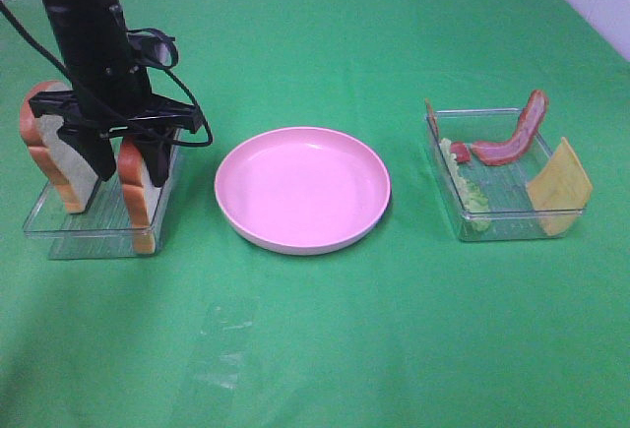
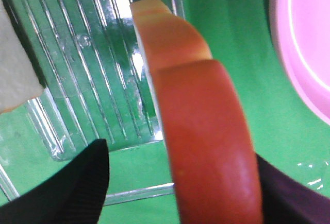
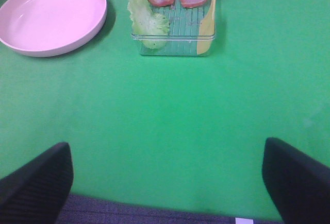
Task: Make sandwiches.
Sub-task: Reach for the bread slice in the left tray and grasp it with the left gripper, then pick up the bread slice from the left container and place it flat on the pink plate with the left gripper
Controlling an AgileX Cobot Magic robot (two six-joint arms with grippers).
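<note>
While your left hand (image 1: pixel 123 160) straddles the upright bread slice (image 1: pixel 138 202) in the clear tray (image 1: pixel 59 233) left of the pink plate (image 1: pixel 301 190) | fingers apart, one finger (image 2: pixel 77 183) clear | right hand (image 3: pixel 167 183) wide, empty | next, likely: clamp, carry to plate

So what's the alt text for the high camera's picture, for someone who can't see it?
A black robot arm's tool straddles one of two upright toy bread slices in a clear tray, left on a green table. A pink plate sits in the middle; a second tray on the right holds lettuce, bacon and cheese.
</note>
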